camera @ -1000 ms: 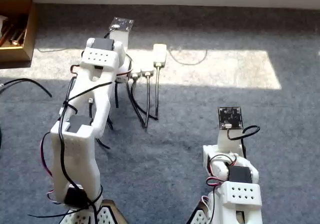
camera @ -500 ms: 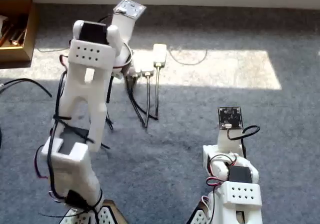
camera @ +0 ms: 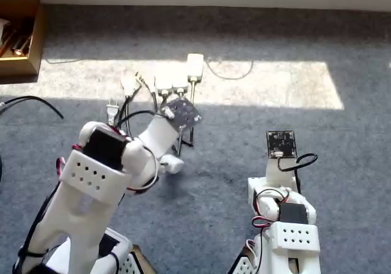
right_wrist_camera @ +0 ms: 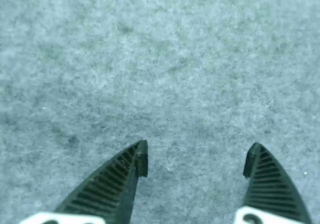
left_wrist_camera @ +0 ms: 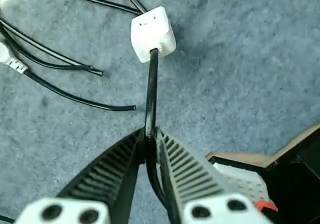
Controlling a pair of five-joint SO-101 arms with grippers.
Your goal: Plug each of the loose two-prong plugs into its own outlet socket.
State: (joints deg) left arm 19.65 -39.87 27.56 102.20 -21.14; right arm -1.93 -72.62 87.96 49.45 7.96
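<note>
From the left wrist view, the left gripper (left_wrist_camera: 150, 136) pinches a black cord (left_wrist_camera: 150, 94) just behind its white socket (left_wrist_camera: 152, 26). From the right wrist view, the right gripper (right_wrist_camera: 195, 161) gapes over carpet (right_wrist_camera: 175, 59).

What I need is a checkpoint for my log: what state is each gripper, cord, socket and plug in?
left gripper: shut on the black cord.
black cord: pinched in the gripper, running to the white socket block.
white socket block: nothing plugged into its two slots.
right gripper: open, over bare carpet.
white plug: loose on the carpet, not plugged in.
</note>
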